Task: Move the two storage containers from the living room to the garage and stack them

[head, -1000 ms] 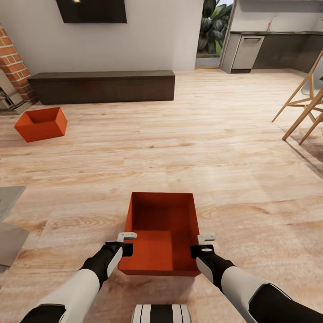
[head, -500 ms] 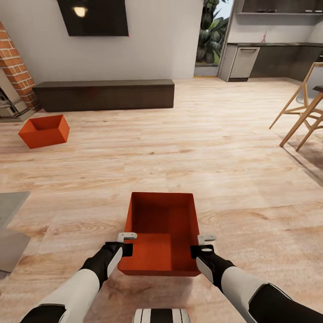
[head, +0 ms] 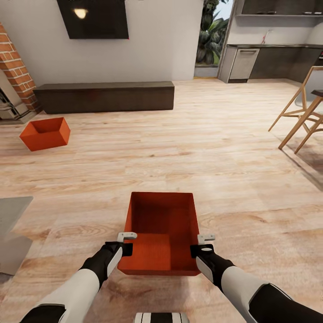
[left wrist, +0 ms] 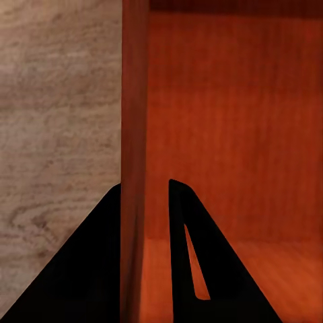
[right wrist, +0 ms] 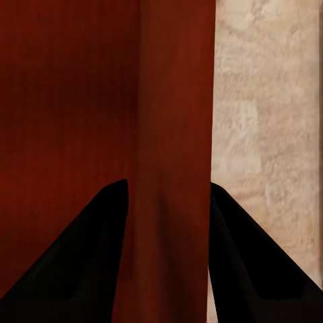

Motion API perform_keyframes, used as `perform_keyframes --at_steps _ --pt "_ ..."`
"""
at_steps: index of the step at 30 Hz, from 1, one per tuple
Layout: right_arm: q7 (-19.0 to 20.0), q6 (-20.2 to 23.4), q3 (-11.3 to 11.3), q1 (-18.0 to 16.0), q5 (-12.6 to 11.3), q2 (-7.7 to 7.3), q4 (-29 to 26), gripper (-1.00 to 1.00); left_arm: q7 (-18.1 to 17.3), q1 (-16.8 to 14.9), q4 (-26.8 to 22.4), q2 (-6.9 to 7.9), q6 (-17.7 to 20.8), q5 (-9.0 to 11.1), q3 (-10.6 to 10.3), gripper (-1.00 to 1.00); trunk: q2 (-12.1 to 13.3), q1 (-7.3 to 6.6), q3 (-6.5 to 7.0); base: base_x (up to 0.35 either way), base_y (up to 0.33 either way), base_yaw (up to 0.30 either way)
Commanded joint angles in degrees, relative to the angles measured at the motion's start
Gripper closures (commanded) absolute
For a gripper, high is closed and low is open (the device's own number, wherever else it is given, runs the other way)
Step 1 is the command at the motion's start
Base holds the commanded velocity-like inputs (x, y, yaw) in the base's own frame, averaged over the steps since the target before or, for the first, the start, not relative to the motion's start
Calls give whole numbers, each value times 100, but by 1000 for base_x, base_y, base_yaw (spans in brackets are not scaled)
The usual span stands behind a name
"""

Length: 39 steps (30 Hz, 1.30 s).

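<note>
An orange-red storage container hangs between my two arms above the light wood-plank floor of the living room. My left gripper is shut on its left wall, one dark finger on each side. On the opposite wall my right gripper is shut the same way. The second storage container rests on the planks far to the left, near the brick fireplace.
A long low dark cabinet runs along the back wall under a black TV. Wooden chair legs stand at the right. A grey surface juts in at the left edge. A kitchen counter lies beyond.
The head view has tilted up slightly, so the room sits lower in the picture. The held container and both grippers keep their place relative to me.
</note>
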Motion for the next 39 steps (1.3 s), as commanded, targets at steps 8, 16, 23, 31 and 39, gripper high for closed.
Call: perform_keyframes --at_steps 8,16,23,31,39 --pt "-27 9 -2 -3 37 -8 -58 100 47 3 10 3 32 58 8 100 321 -177 140 0 0 0" --pt "-21 9 1 -3 37 -8 -64 100 47 3 9 4 32 58 12 100 642 -353 283 0 0 0" --pt "-11 7 1 -3 37 -8 -67 100 47 3 8 4 32 58 12 100 922 -507 409 0 0 0" --pt "-16 9 1 -3 37 -15 -67 100 47 3 7 4 32 58 13 100 1243 -682 553 0 0 0" --pt "-11 16 1 -3 37 -13 -67 100 47 3 7 4 32 58 18 100 1564 -858 696 0 0 0"
